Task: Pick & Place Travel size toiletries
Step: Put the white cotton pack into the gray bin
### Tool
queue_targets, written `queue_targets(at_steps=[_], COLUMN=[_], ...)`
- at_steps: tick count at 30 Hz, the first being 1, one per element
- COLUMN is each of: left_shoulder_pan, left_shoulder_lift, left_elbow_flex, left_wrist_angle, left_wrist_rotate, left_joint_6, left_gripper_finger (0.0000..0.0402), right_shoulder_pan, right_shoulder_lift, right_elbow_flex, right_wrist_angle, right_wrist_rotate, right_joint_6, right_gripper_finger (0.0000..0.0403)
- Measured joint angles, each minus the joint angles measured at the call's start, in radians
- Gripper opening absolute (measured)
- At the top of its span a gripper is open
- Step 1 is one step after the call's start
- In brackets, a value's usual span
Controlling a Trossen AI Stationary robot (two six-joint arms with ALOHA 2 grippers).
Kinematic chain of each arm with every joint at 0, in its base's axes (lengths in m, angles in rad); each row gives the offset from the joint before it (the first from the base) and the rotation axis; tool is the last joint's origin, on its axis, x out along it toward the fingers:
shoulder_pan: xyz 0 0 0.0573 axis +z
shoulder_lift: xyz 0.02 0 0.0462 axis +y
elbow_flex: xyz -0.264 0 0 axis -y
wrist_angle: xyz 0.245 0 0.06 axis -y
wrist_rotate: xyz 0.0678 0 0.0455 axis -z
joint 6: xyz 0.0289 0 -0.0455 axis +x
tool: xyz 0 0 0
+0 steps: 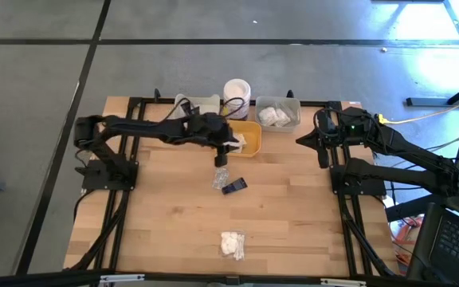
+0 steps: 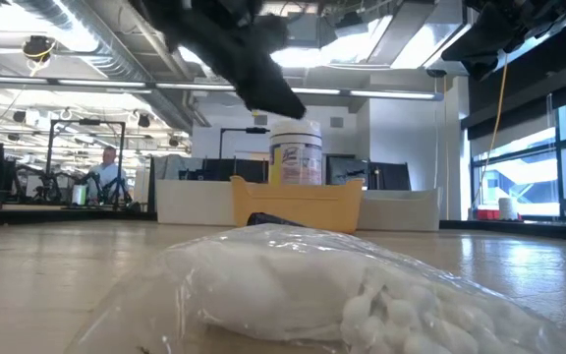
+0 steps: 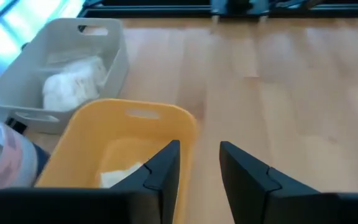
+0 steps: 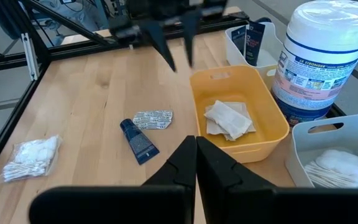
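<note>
— Over the yellow tray (image 1: pixel 251 137), at the desk's (image 1: pixel 293 215) far edge, what did the left pincer (image 3: pixel 199 165) carry?

— Nothing: its fingers stood part-way apart and empty, just beside the tray's rim. Beige sachets (image 4: pixel 229 119) already lay inside, and white fluffy packs (image 1: pixel 272 115) sat in the grey tray (image 1: pixel 293 108) next to it.

— And what was left?

— Three pieces, by the look of it: a silver sachet (image 4: pixel 153 119) and a dark tube (image 4: pixel 139 142) touching mid-desk, and a clear-wrapped cotton pack (image 1: pixel 233 244) well apart at the near edge. The right pincer (image 4: pixel 196 155) waited fully closed, empty, by the desk's right side. Roughly half seemed sorted.
</note>
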Motion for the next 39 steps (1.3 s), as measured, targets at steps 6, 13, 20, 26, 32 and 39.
queue_targets(at_steps=[6,13,20,26,32,39], left_shoulder_pan=[-0.049,-0.102,-0.143,-0.195,-0.244,-0.267], left_shoulder_lift=[-0.173,-0.416,-0.644,-0.82,-0.991,-1.136], left_elbow_flex=[-0.137,-0.323,-0.476,-0.56,-0.671,-0.738], left_wrist_angle=[0.021,0.111,0.148,0.133,0.142,0.09], left_wrist_rotate=[0.003,0.001,-0.052,-0.052,-0.152,-0.156], left_joint_6=[-0.035,-0.073,-0.126,-0.143,-0.122,-0.112], left_gripper_finger=[0.0097,0.0088,0.0086,0.0086,0.0086,0.0086], right_shoulder_pan=[0.0,0.0,0.0,0.0,0.001,0.071], right_shoulder_lift=[0.0,0.0,0.0,0.005,0.057,0.199], right_elbow_flex=[0.0,0.0,0.0,0.0,0.0,0.0], right_wrist_angle=[0.0,0.001,0.011,0.083,0.222,0.391], right_wrist_rotate=[0.0,0.0,0.0,0.007,-0.022,-0.079], right_joint_6=[0.0,0.0,-0.002,-0.002,0.075,0.075], right_gripper_finger=[0.0014,0.0014,0.0014,0.0014,0.0014,0.0013])
